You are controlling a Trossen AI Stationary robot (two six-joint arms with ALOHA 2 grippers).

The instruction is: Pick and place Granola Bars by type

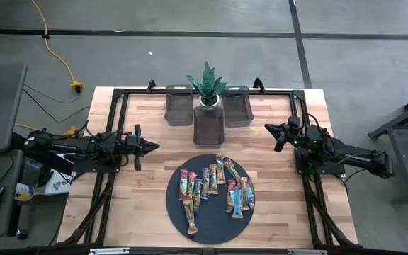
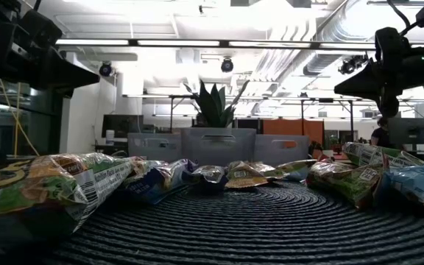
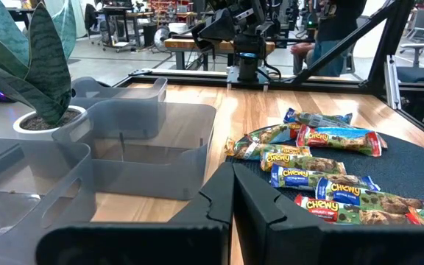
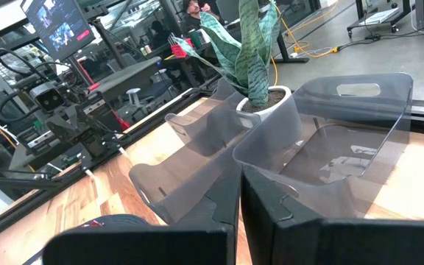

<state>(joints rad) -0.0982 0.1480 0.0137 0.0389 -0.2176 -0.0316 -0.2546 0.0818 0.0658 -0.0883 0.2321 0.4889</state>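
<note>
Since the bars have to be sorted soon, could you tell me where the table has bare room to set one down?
Bare wood lies between the left gripper and the dark disc, and likewise between the disc and the right gripper. The disc is crowded with granola bars. The back middle is taken by three grey bins and a potted plant.

High view looks straight down; low view sits at mat level — both share the granola bars (image 1: 211,188).

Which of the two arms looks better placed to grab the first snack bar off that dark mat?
Probably left, narrowly. The left gripper hangs nearer the granola bars on the round mat, pointing toward them; the right gripper sits farther back beside the bins. Both grippers' fingers are shut.
</note>
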